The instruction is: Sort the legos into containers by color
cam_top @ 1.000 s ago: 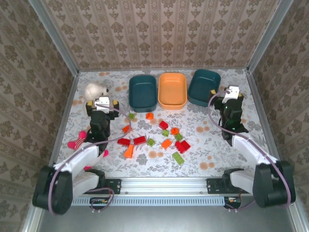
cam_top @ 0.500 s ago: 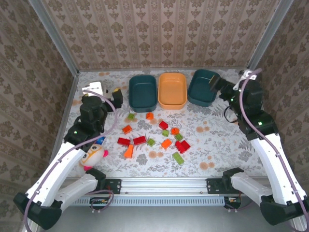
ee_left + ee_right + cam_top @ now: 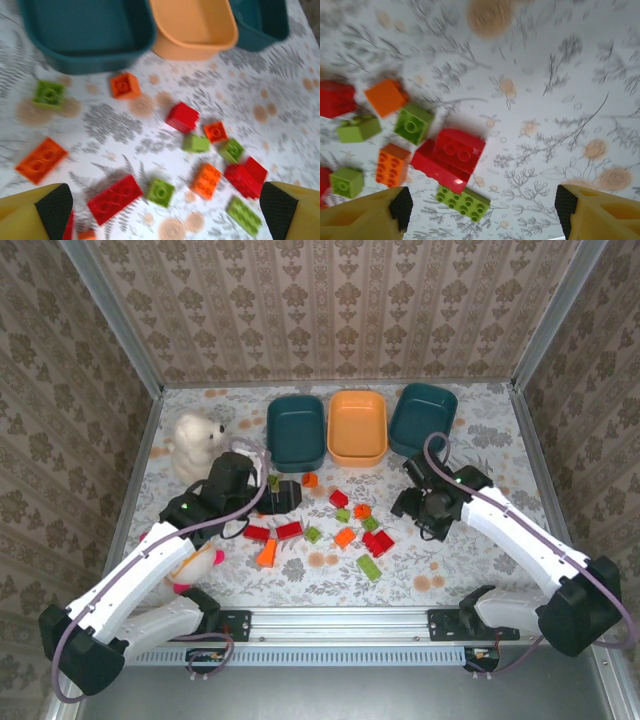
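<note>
Red, orange and light green legos lie scattered mid-table, among them a red one (image 3: 289, 530) and a green one (image 3: 369, 567). Behind them stand the containers: a teal bin (image 3: 296, 432), an orange bin (image 3: 358, 427) and a second teal bin (image 3: 423, 420). My left gripper (image 3: 285, 492) hangs open over the pile's left part. Below it lie a green brick (image 3: 160, 192) and a red brick (image 3: 115, 198), with nothing held between its fingers (image 3: 50, 210). My right gripper (image 3: 415, 505) is open at the pile's right edge, above a flat green brick (image 3: 463, 202) and stacked red bricks (image 3: 451, 155).
A white plush bear (image 3: 195, 440) sits at the back left. A pink and white plush (image 3: 195, 565) lies under my left arm. Patterned walls enclose the table, and a metal rail (image 3: 340, 625) runs along the near edge.
Both arms have swung down from the back of the table to the brick pile. The left came from the back left, the right from beside the right teal bin. Its jaws have narrowed a little.
</note>
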`<action>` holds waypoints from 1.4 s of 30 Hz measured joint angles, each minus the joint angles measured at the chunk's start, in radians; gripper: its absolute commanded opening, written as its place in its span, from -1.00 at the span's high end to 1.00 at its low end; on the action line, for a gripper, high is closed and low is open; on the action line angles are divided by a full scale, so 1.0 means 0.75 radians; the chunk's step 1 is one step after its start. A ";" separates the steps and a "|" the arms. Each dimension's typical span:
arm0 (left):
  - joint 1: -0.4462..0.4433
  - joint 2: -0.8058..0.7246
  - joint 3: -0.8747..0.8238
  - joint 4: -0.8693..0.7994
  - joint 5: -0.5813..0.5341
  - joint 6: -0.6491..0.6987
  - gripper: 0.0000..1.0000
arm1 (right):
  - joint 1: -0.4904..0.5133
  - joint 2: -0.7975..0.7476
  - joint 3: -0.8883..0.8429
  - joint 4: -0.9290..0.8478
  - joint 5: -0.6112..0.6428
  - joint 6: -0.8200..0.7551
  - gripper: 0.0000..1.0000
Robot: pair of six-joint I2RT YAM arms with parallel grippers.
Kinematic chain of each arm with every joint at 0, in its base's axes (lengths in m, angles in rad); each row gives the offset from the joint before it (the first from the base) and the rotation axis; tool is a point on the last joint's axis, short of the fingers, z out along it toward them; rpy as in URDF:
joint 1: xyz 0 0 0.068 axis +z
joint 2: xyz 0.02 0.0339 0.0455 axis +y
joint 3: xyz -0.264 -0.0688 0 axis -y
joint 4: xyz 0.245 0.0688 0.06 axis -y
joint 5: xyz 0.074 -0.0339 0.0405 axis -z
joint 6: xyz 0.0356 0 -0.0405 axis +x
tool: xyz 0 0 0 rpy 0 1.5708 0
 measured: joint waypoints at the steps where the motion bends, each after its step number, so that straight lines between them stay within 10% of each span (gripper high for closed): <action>1: -0.012 -0.006 -0.012 0.005 0.019 -0.006 -1.00 | 0.007 0.008 -0.030 0.026 -0.027 0.042 -0.55; 15: -0.078 -0.061 -0.063 0.066 0.092 -0.038 -1.00 | 0.036 0.157 -0.280 0.458 -0.211 0.323 -0.55; 42: -0.078 -0.061 -0.063 0.084 0.091 -0.039 -1.00 | 0.057 0.364 -0.280 0.574 -0.269 0.343 -0.23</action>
